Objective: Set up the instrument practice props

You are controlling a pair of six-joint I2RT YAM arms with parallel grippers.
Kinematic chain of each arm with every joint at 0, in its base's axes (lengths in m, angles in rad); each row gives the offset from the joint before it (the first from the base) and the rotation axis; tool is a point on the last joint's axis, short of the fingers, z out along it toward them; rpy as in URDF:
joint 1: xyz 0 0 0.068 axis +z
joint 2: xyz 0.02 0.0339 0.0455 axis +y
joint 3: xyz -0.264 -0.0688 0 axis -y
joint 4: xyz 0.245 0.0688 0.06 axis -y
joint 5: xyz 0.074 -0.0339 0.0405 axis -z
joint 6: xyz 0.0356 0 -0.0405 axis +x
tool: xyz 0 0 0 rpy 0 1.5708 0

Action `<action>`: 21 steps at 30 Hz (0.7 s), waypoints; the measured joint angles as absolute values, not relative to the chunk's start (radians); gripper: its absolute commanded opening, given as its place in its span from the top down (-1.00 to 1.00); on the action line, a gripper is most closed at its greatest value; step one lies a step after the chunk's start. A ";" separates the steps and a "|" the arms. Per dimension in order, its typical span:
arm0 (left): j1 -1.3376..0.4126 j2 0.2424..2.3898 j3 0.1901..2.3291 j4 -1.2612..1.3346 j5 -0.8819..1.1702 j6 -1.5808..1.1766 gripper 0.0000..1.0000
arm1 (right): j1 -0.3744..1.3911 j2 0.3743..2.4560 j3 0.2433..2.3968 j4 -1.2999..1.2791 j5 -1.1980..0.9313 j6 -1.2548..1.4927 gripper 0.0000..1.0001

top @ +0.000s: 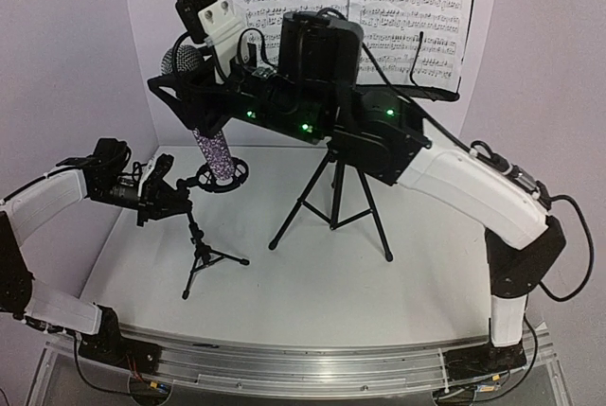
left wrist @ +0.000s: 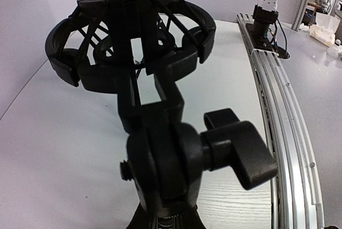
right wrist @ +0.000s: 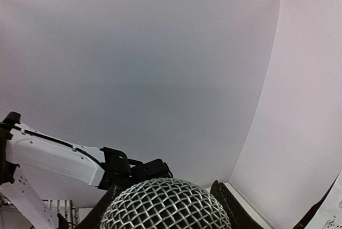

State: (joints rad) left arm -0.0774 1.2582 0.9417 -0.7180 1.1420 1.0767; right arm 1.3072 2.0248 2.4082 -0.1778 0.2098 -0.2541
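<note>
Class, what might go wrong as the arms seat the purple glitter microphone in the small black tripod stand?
1. The purple glitter microphone, tilted in the right gripper, hangs at the ring cradle of the small black tripod mic stand; a misaligned push could tip the stand, though the left gripper holds it.
2. The right arm crosses in front of the black tripod music stand; a swing might knock it.

The right hand point(top: 196, 101) holds a purple microphone point(top: 215, 148) tilted, its lower end at the ring point(top: 243, 176) of a small tripod stand point(top: 200, 253) that the left hand point(top: 159, 193) grips, with a music stand point(top: 333, 188) bearing sheet music point(top: 407, 8) beside them on the desk point(top: 312, 297).
</note>
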 measured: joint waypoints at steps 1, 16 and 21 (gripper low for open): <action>-0.073 1.259 0.943 -0.741 1.150 1.104 1.00 | 1.293 2.054 2.425 -0.164 0.204 -0.251 1.00; -0.055 1.264 0.961 -0.846 1.166 1.197 1.00 | 1.227 2.227 2.547 -0.029 0.226 -0.226 1.00; -0.055 1.264 0.961 -0.845 1.165 1.194 1.00 | 1.231 2.208 2.532 -0.030 0.241 -0.175 1.00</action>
